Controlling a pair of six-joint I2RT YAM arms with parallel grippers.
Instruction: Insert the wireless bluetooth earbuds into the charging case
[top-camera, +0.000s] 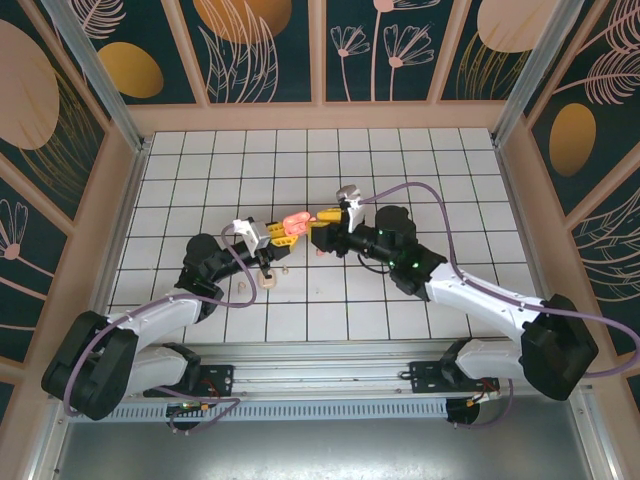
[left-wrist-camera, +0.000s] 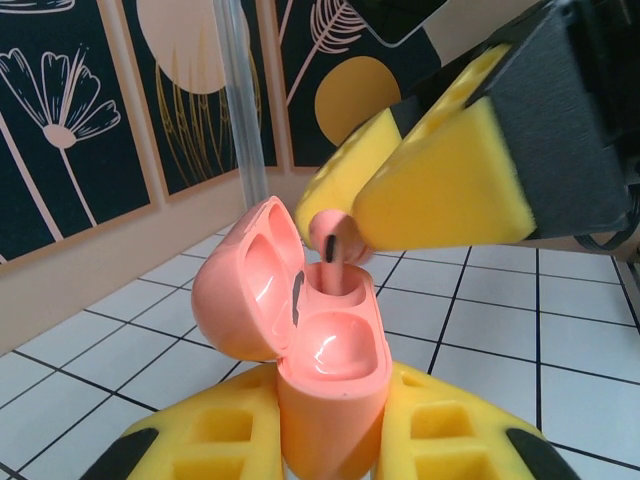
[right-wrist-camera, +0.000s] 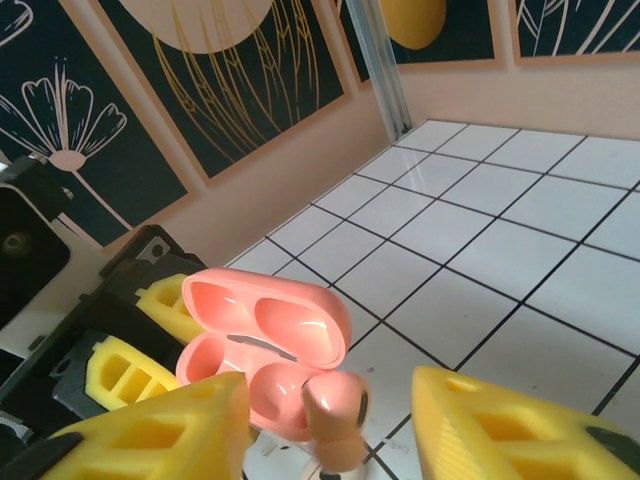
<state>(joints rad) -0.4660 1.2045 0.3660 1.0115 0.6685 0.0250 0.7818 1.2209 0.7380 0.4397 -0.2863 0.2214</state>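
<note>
while left hand (left-wrist-camera: 330, 452) clamps pink case (left-wrist-camera: 332, 375) | right hand (right-wrist-camera: 330, 428) parted | pink earbud (left-wrist-camera: 336, 240) in case

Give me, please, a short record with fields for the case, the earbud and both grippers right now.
charging case: coral-pink, lid open
left gripper: shut on charging case
pink earbud: stem down in one slot, head above the rim
other slot: empty
right gripper: open, fingers either side of pink earbud, gaps visible
</note>
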